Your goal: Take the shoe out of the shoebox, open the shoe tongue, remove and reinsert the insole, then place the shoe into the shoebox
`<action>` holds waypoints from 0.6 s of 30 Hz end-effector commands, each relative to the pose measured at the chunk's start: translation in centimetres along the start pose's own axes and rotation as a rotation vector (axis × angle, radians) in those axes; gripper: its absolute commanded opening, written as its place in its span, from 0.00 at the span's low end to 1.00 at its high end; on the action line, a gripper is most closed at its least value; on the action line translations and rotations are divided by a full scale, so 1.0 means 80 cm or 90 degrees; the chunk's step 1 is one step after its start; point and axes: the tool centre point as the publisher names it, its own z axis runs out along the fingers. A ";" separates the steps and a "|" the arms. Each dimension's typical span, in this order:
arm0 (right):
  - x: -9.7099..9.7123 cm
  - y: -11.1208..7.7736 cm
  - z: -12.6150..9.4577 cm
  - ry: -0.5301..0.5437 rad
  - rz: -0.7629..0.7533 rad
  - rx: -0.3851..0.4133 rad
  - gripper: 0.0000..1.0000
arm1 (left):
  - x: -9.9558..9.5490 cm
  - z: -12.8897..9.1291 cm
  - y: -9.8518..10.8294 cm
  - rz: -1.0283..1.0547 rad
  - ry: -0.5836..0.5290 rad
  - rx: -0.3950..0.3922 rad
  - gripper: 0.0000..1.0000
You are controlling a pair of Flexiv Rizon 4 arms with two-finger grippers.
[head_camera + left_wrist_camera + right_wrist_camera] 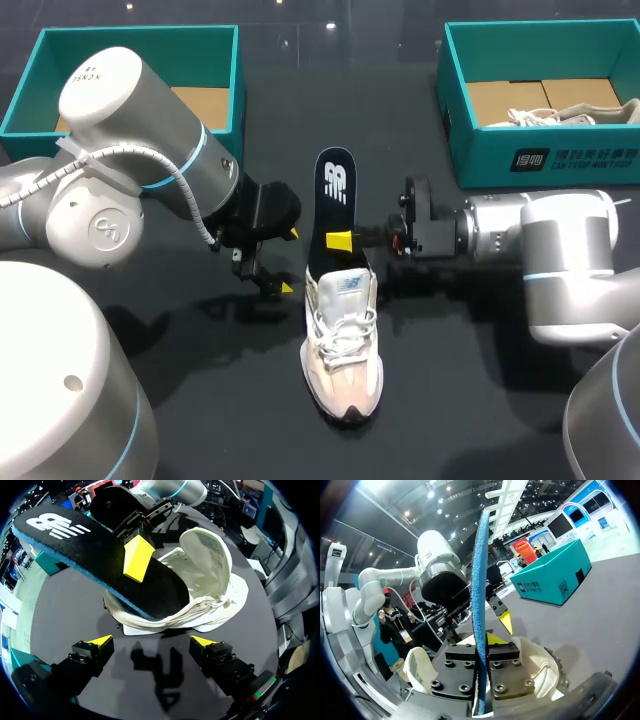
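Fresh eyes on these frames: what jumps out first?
The black insole, pinched by the right gripper, slants up out of the pale shoe at mid-table. The left gripper hangs open beside the shoe. A teal left shoebox and right shoebox sit at the far corners, the right one holding a second shoe.

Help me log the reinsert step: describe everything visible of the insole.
The insole is flat and foam-looking, black on top with a white logo, blue along edge and underside. The right gripper is shut on it near mid-length. Its plain end sits in the opening of the shoe; the logo end slants up past the heel.
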 end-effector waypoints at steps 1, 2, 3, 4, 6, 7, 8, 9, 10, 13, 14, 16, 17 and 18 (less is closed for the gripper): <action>0.000 -0.012 0.001 -0.001 0.011 -0.003 0.00 | 0.001 0.001 0.001 0.000 -0.001 0.000 1.00; -0.001 -0.015 0.001 -0.002 0.016 -0.003 0.00 | 0.001 0.001 0.001 0.000 -0.001 0.000 1.00; -0.002 -0.018 0.000 -0.003 0.022 -0.004 0.00 | 0.001 0.001 0.001 0.000 -0.001 0.000 1.00; -0.002 -0.021 0.000 -0.003 0.028 -0.005 0.00 | 0.001 0.001 0.001 0.000 -0.001 0.000 1.00; -0.003 -0.028 -0.001 -0.004 0.040 -0.007 0.00 | 0.001 0.001 0.001 0.000 -0.001 0.000 1.00; -0.004 -0.031 -0.002 -0.004 0.045 -0.008 0.00 | 0.001 0.001 0.001 0.000 -0.001 0.000 1.00; -0.007 -0.038 -0.004 -0.004 0.049 -0.009 0.00 | 0.001 0.001 0.001 0.000 -0.001 0.000 1.00; -0.007 -0.042 -0.005 -0.004 0.055 -0.009 0.00 | 0.001 0.001 0.001 0.000 -0.001 0.000 1.00; -0.007 -0.046 -0.006 -0.004 0.061 -0.009 0.00 | 0.001 0.001 0.001 0.000 -0.001 0.000 1.00; -0.007 -0.058 -0.007 -0.002 0.081 -0.006 0.00 | 0.001 0.001 0.001 0.000 -0.001 0.000 1.00; -0.006 -0.062 -0.006 -0.004 0.088 -0.006 0.00 | 0.001 0.001 0.001 0.000 -0.001 0.000 1.00; -0.004 -0.070 -0.005 -0.008 0.101 -0.009 0.00 | 0.001 0.001 0.001 0.000 -0.001 0.000 1.00; -0.002 -0.073 -0.005 -0.012 0.107 -0.011 0.00 | 0.001 0.001 0.001 0.000 -0.001 0.000 1.00; 0.000 -0.076 -0.005 -0.014 0.110 -0.013 0.00 | 0.001 0.001 0.001 0.000 -0.001 0.000 1.00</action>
